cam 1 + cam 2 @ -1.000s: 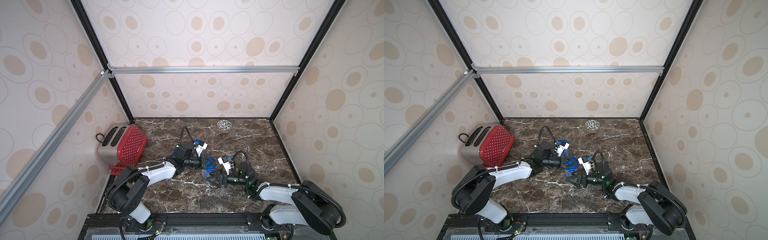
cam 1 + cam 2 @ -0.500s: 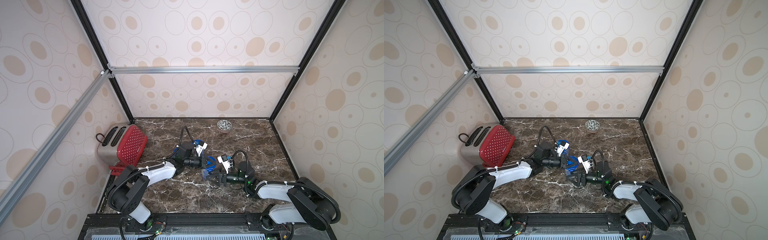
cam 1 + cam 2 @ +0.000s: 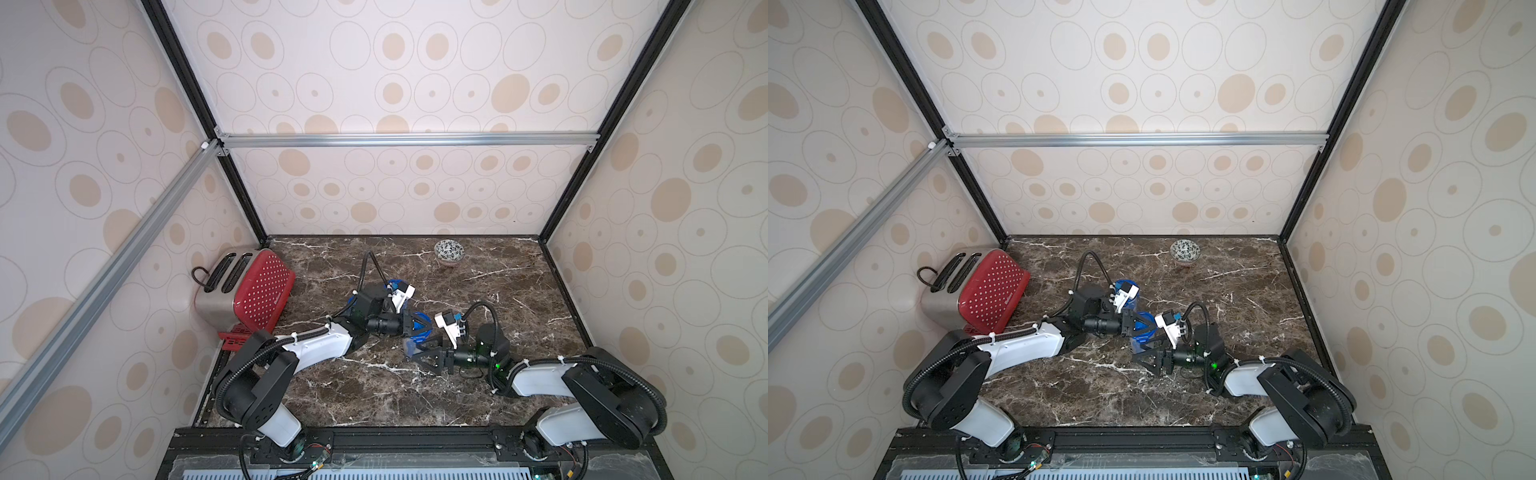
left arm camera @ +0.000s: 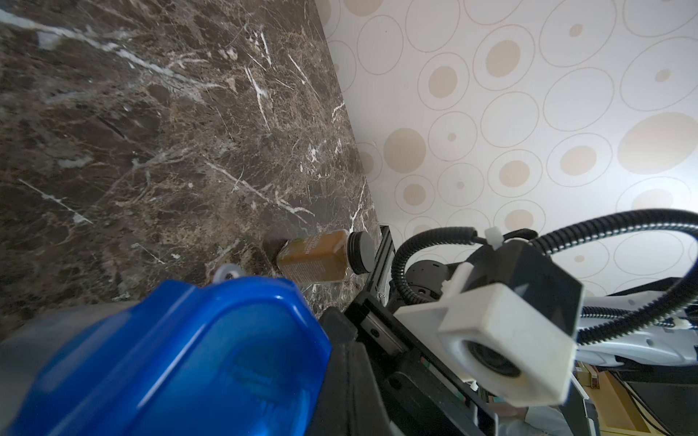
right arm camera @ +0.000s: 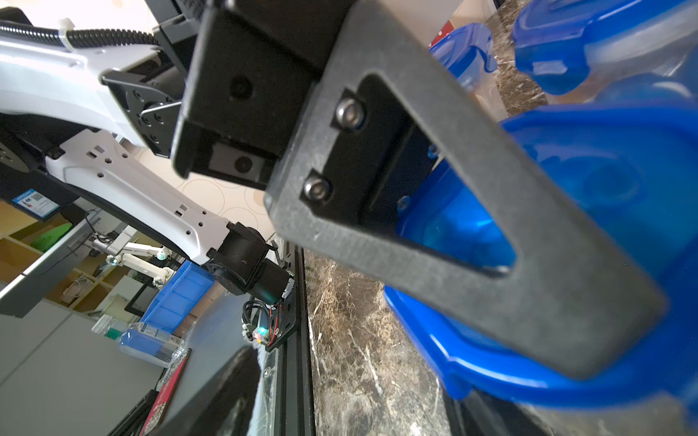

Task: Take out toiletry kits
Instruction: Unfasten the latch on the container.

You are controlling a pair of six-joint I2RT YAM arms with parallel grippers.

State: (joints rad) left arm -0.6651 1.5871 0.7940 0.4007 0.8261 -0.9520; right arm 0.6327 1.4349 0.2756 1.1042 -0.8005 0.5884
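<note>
in the middle of the dark marble bench (image 3: 374, 395) both arms meet at a clear jar (image 3: 409, 345). the left gripper (image 3: 415, 324) has its fingers pressed together on the jar's blue lid (image 3: 424, 321), which fills the near part of the left wrist view. the right gripper (image 3: 419, 357) reaches in low from the other side, just beside the jar. its fingers stand wide apart, but whether they touch the jar, i cannot tell. a second jar (image 3: 1126, 289) with a blue lid stands just behind the left wrist. a small brown jar (image 4: 313, 260) sits near the bench's edge. the toiletry kits cannot be made out in any view, as the jar walls are too blurred to show what is inside. a red toaster (image 3: 245, 291) stands by the left wall and a patterned bowl (image 3: 449, 252) near the back wall, both well apart from the grippers.
</note>
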